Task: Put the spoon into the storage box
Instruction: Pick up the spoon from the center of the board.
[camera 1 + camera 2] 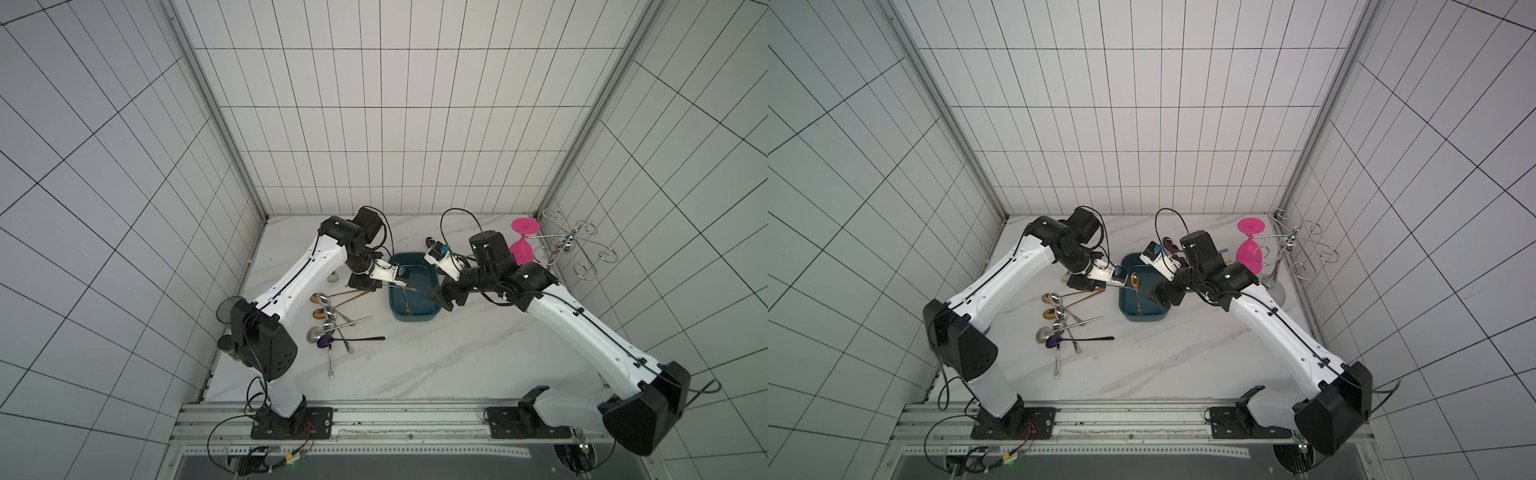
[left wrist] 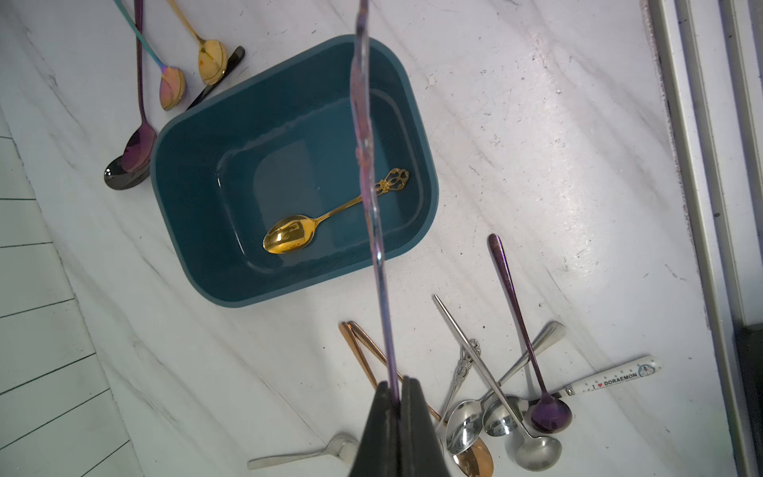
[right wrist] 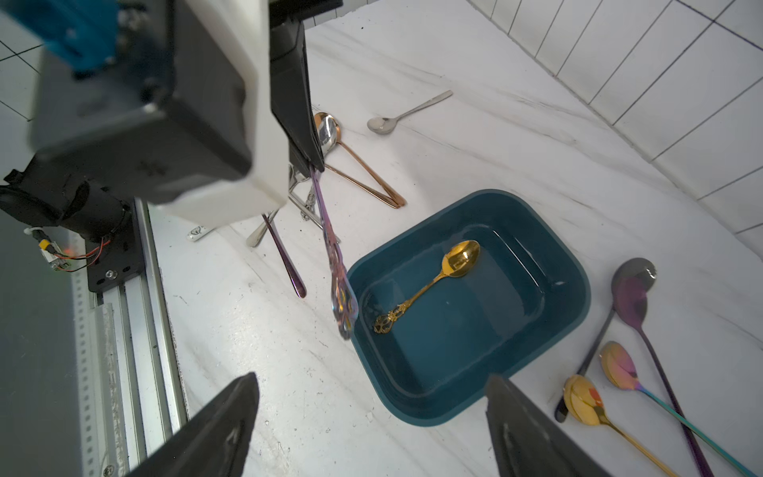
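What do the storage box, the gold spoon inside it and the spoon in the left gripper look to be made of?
Storage box: likely plastic, smooth teal with a soft sheen, moulded rounded corners.
Gold spoon: probably polished gold-toned metal, mirror reflections in its bowl.
Held spoon: probably metal, glossy iridescent purple-pink finish.

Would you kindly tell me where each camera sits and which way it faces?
Top views: overhead, facing down at the table; left arm and right arm show.
Left wrist: on its arm, looking along shut left fingers and held spoon toward the storage box.
Right wrist: on its arm, facing the box between open right fingers.
Shared: both wrist views show the gold spoon in the box.
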